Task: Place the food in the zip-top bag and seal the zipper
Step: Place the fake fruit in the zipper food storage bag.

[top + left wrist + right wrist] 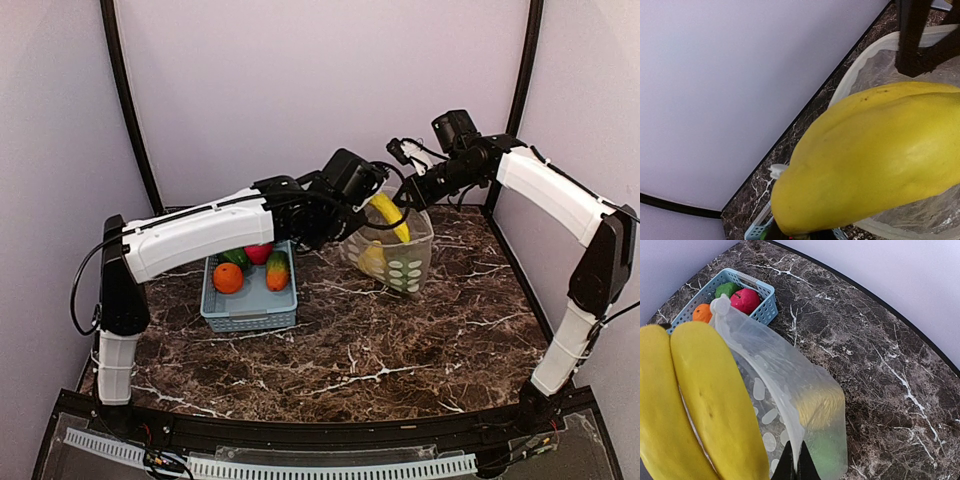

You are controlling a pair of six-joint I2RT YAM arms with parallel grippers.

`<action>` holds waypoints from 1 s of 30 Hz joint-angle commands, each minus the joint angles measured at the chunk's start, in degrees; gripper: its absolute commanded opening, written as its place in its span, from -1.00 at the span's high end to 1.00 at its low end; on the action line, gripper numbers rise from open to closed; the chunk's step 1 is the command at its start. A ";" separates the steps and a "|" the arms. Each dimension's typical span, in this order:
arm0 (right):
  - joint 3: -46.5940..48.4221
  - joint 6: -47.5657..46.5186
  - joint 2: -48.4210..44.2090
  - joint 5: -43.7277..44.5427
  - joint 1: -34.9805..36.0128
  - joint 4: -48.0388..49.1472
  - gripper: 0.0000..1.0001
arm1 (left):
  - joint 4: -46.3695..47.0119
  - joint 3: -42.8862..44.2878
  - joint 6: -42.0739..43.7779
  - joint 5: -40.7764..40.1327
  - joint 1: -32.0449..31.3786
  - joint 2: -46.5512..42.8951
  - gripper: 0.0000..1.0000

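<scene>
fingers of the left gripper (pixel 370 212) are clamped on the banana bunch (pixel 390 216), which hangs clear of the table (pixel 400 360) over the zip-top bag (pixel 405 268). fingers of the right gripper (pixel 795 466) are pinched together on the bag's mouth edge at its far right side, holding the mouth up and open.

position of the task's thing: the banana bunch sits directly above the open mouth. its long axis slopes from far left, at the left fingers, down toward near right, and its lower tip is at the rim or just inside; which of the two cannot be told. the bag stands upright on the table, right of centre, with at least one yellow piece already inside.

governing relation: the mouth lies below and slightly right of the left fingers, in line with the bunch's long axis. judgement: lower the bunch tip-first along that axis, then release.

surroundings: the basket (pixel 250 308) lies left of the bag, under the left arm. it holds the orange (pixel 228 278), the apple (pixel 258 253) and green pieces. the left arm is nearer to it.
</scene>
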 commanded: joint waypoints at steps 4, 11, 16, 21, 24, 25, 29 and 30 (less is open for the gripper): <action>1.40 0.82 -1.18 -0.74 0.39 1.30 1.00 | 4.44 3.76 16.68 -9.65 -4.65 4.23 0.75; 1.05 0.82 -1.24 -0.85 0.37 1.37 1.00 | 5.21 4.77 15.78 -9.71 -5.03 5.32 -0.12; 0.66 0.66 -1.39 -0.64 0.32 1.54 1.00 | 4.80 6.61 13.86 -10.56 -5.03 4.73 -0.34; -0.28 0.38 -1.41 -0.20 0.39 2.01 1.00 | 3.24 6.93 6.61 -4.64 -5.03 0.33 -0.35; -0.61 0.14 -1.28 0.14 0.31 2.34 1.00 | 4.04 3.46 1.38 0.57 -5.03 -4.78 -0.37; -0.69 0.12 -1.18 0.28 0.19 2.49 1.00 | 4.51 2.15 0.51 2.86 -5.03 -5.93 -0.37; 0.63 -0.60 -0.67 1.58 -1.66 2.61 1.00 | 5.86 -6.78 -4.35 5.64 -4.84 -12.88 -0.38; 1.48 -0.85 -0.44 1.81 -2.60 2.55 1.00 | 5.59 -10.12 -6.14 5.87 -4.59 -15.12 -0.38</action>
